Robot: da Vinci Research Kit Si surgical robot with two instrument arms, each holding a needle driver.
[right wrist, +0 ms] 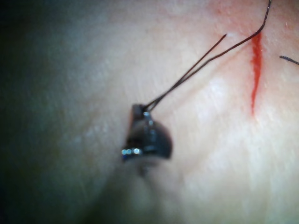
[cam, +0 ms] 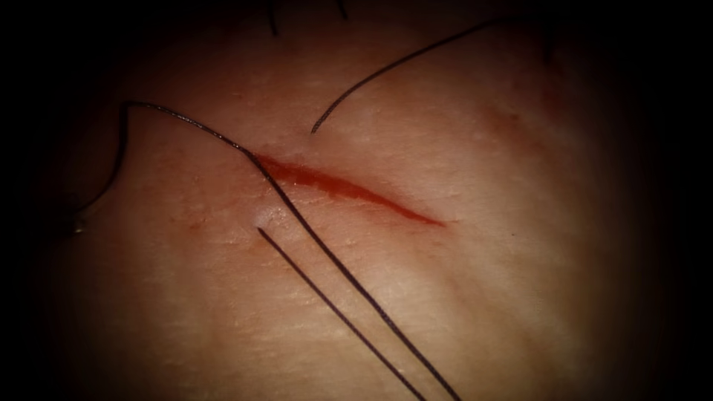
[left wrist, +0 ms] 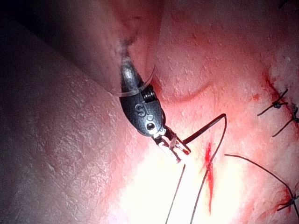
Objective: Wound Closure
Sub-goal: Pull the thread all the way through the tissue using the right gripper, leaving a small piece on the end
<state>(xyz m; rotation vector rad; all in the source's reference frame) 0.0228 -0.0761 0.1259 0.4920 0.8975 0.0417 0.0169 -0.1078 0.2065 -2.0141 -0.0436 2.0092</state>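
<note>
Tissue (cam: 460, 297) looks soft and moist, with the red cut (cam: 349, 189) unclosed at centre. The thread (cam: 342, 278) is thin, limp and likely slippery, best gripped flat between jaws; two strands run from beside the cut's left end. Right tool (right wrist: 140, 111), low, holds both strands; left tool (left wrist: 174, 150), angled down, grips thread left of the cut; needle not located.
</note>
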